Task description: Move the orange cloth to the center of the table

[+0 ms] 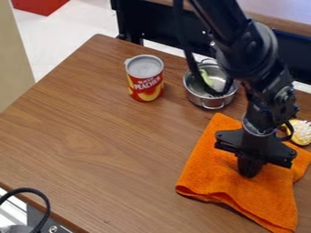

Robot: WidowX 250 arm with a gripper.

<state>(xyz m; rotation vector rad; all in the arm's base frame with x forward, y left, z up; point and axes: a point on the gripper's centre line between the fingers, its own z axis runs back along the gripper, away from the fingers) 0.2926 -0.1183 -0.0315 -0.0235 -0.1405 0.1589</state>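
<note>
1. Far to the lower left of the fingers, a black cable [45, 202] loops by the near edge of the table [91, 136]. The step in hand looks like taking hold of the cloth; the carry seems still to be done. The middle of the table lies leftward of the fingers, so the next move calls for making sure of the grip, then lifting or dragging the cloth that way.
2. Up and left of the fingers, well apart from them, stands a can of peaches [146, 77], upright.
3. Nearer the fingers, above and slightly left, sits a metal pot [209, 101] with something green inside.
4. Around and beneath the fingers lies the orange cloth [206, 168], toward the table's right side. It is bright, soft-looking and mostly flat, with one corner pointing up toward the pot and a fold along its lower left edge.
5. The gripper [250, 174] points down at the cloth, its fingers apparently drawn together. Whether they pinch any fabric, I cannot tell.
6. Up and right of the fingers, just beside the cloth, is a yellow-and-white object [298, 133].
</note>
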